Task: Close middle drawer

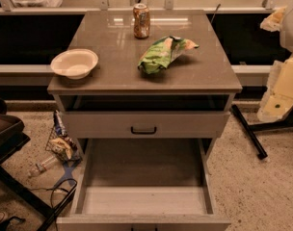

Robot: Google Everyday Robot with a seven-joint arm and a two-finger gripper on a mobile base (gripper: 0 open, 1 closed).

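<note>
middle drawer (143,199) wide open; gripper partly in view

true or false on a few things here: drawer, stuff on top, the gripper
1. The middle drawer is pulled far out and nothing lies in it. True.
2. The can lies on its side. False: it stands upright near the back of the cabinet top.
3. The white bowl sits near the top's front left corner. True.
4. The green snack bag lies inside the open drawer. False: it lies on the cabinet top, in front of the can.
5. The gripper holds the drawer's handle. False: the gripper is partly in view at the right edge, and nothing touches the drawer.
</note>
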